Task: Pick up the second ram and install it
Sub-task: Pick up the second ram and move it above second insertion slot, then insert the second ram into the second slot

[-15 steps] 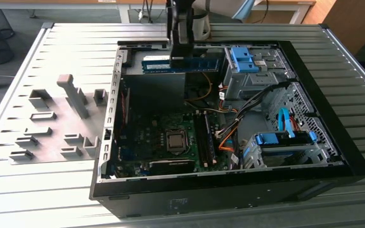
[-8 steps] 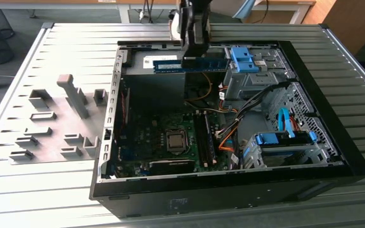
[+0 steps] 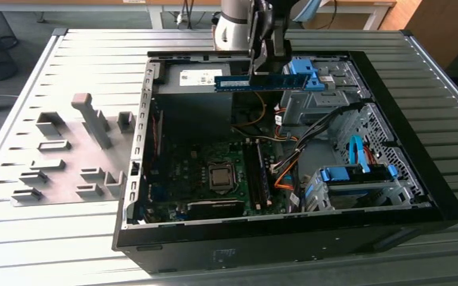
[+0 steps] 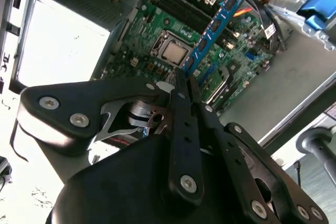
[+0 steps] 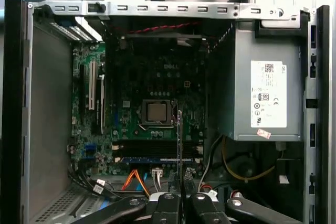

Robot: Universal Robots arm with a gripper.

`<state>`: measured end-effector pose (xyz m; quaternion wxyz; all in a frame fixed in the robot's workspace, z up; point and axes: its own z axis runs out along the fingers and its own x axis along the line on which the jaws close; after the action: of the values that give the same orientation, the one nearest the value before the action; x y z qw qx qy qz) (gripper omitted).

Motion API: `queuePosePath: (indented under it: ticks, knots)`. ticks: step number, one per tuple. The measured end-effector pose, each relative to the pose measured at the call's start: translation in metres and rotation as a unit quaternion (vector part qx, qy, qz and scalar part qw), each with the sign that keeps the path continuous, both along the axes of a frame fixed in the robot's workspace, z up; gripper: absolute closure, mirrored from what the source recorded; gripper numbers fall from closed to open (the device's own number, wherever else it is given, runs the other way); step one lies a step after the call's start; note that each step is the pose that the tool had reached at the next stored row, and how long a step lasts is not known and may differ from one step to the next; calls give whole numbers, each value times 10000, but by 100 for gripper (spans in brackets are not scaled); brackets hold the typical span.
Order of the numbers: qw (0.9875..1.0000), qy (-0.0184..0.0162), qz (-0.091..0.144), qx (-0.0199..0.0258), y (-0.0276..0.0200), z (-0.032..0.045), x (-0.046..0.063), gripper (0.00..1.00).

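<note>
While the pincer (image 3: 265, 71) clamps it, the second ram (image 3: 241, 83) lies horizontal, edge-down.

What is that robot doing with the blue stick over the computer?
A robot arm is holding the ram stick in its jaws, which are shut on it. The stick hangs flat in the air above the open computer case, over the green motherboard. It is not pushed into a slot yet.
</note>
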<state>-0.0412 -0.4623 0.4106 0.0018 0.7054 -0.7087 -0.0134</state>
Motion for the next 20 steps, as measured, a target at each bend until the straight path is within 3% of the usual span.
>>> queuePosePath:
  ticks: [14,20]
  knots:
    - [10000,0,-11,-5,1,-2,6,86]
    - [9989,0,-475,-13,1,-28,6,86]
